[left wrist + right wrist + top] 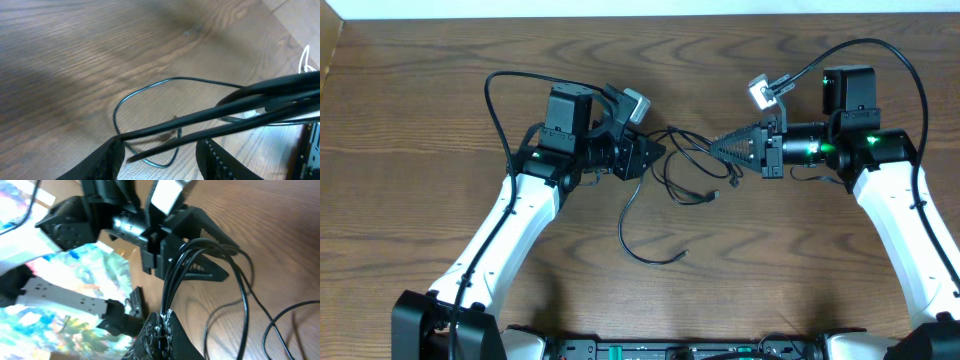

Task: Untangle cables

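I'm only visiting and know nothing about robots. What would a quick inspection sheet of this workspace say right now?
Surface: brown wood-grain table.
Job's things: thin black cables, tangled, strung between the two grippers, with loose loops hanging down.
Clutter: nothing seen.
Grippers: left gripper open, the cables passing between its fingers; right gripper shut on the cables.
Cables: thicker black arm cords loop out from each arm.
Surroundings: pale strip past the table's far edge; little else can be made out.
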Robot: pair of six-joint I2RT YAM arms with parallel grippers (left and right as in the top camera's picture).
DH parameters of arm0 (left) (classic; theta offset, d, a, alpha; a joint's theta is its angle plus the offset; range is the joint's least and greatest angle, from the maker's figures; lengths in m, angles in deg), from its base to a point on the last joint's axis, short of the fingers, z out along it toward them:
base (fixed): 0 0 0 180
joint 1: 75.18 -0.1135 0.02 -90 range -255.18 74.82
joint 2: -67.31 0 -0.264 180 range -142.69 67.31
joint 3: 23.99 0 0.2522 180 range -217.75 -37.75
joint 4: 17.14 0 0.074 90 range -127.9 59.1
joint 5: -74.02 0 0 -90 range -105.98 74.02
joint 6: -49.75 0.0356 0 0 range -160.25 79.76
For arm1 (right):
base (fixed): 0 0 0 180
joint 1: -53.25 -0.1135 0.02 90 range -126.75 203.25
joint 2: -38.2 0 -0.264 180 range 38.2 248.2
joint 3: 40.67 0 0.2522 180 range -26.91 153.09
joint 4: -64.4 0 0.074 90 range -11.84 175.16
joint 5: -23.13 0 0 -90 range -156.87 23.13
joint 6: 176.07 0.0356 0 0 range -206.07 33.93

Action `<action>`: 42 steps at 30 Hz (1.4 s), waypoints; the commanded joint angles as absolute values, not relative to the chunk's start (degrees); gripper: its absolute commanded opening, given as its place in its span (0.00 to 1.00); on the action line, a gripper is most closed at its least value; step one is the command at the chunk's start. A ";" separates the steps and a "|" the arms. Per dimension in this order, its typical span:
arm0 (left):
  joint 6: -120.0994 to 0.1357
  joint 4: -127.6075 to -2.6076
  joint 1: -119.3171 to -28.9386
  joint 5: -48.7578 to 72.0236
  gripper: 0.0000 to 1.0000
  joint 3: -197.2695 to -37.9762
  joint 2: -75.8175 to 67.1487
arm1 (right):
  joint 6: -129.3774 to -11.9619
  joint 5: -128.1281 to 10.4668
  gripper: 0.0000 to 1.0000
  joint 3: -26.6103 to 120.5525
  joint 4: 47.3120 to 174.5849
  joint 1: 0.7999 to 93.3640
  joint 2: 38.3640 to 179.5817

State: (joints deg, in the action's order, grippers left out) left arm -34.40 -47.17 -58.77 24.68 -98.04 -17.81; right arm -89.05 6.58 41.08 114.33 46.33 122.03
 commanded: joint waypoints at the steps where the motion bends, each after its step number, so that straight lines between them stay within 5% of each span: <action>1: -31.86 -47.06 -58.75 27.54 0.44 -97.54 -18.44 | -88.88 12.00 0.01 42.46 114.33 46.61 121.25; 4: -31.82 -47.06 -58.75 27.41 0.21 -97.54 -18.44 | -88.88 12.83 0.01 42.46 114.37 46.61 121.22; 7: -31.69 -47.09 -58.75 25.86 0.19 -97.54 -18.44 | -88.88 14.79 0.01 42.46 114.35 46.61 121.25; 9: -31.69 -47.09 -58.75 24.90 0.08 -97.54 -18.44 | -88.88 15.76 0.01 42.46 114.37 46.61 121.25; 16: -31.71 -47.09 -58.75 24.46 0.08 -97.54 -18.44 | -88.42 16.30 0.01 42.46 114.37 46.61 121.25; 19: -31.73 -47.09 -58.75 24.48 0.35 -97.54 -18.53 | -88.26 17.15 0.01 42.46 114.35 46.61 121.25; 23: -31.97 -47.13 -58.75 24.55 0.43 -97.54 -18.55 | -88.26 17.77 0.01 42.46 114.30 46.61 121.25; 24: -31.97 -47.31 -58.75 24.59 0.42 -97.54 -18.55 | -88.26 17.77 0.01 42.46 114.30 46.61 121.25; 27: -31.93 -47.63 -58.75 25.45 0.08 -97.51 -18.55 | -88.24 17.79 0.01 42.46 114.30 46.61 121.25; 35: -31.91 -47.90 -58.75 25.32 0.08 -97.54 -18.88 | -88.26 21.85 0.01 42.46 114.28 46.61 121.25; 38: -31.91 -47.90 -58.75 25.32 0.27 -97.54 -19.40 | -88.26 21.85 0.01 42.46 114.30 46.61 121.25; 39: -31.93 -47.90 -58.75 25.34 0.25 -97.51 -19.54 | -88.26 21.85 0.01 42.46 114.30 46.61 121.25; 40: -31.93 -47.94 -58.75 25.36 0.08 -97.51 -19.78 | -88.26 21.83 0.01 42.46 114.30 46.61 121.25; 42: -31.93 -48.16 -58.75 25.38 0.07 -97.51 -20.28 | -88.26 21.81 0.01 42.46 114.30 46.61 121.25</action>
